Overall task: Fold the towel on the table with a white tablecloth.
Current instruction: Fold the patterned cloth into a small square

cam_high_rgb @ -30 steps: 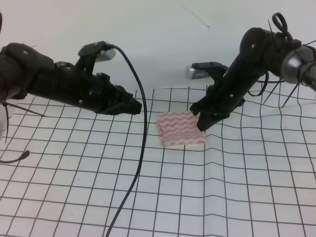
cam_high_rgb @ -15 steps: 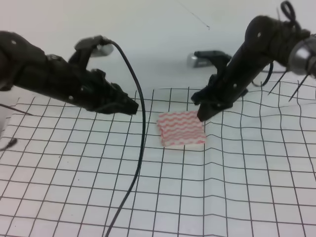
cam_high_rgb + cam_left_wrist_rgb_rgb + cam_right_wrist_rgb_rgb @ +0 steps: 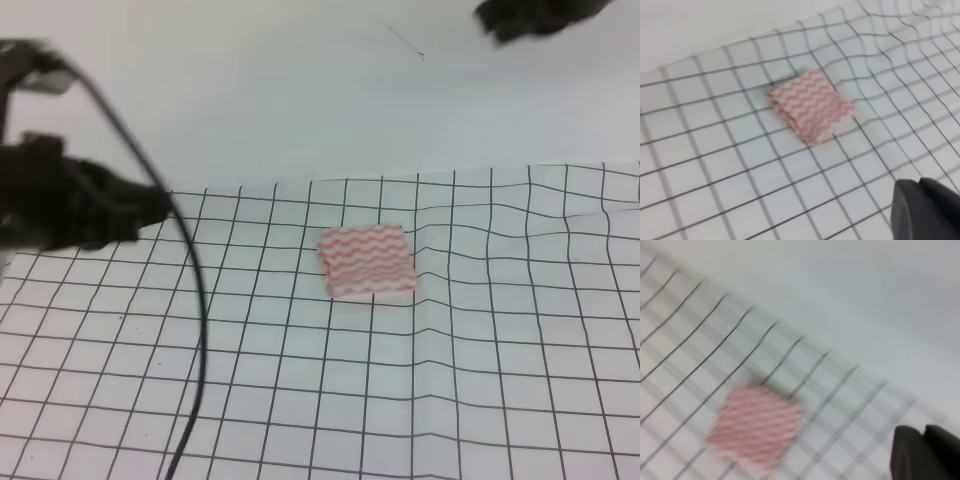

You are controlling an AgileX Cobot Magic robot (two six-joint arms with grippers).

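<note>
The towel (image 3: 367, 262), pink-red and white with wavy stripes, lies folded into a small flat rectangle on the white, black-gridded tablecloth (image 3: 450, 400) covering the table. Nothing touches it. My left gripper (image 3: 158, 206) is blurred and sits far to the towel's left. In the left wrist view the towel (image 3: 810, 106) lies ahead of the left gripper (image 3: 920, 187), whose dark fingers rest together, empty. My right gripper (image 3: 530, 15) is a dark blur high at the top right edge. The right wrist view shows the towel (image 3: 756, 426) far below the right gripper (image 3: 924, 432), fingers together.
A black cable (image 3: 195, 330) hangs from the left arm and crosses the cloth at the lower left. The tablecloth wrinkles to the right of the towel (image 3: 520, 230). A plain white wall (image 3: 300, 90) stands behind the table.
Both arms have pulled away from the towel. The left one drew back to the left and the right one rose up and right, nearly out of view. The towel stayed put.
</note>
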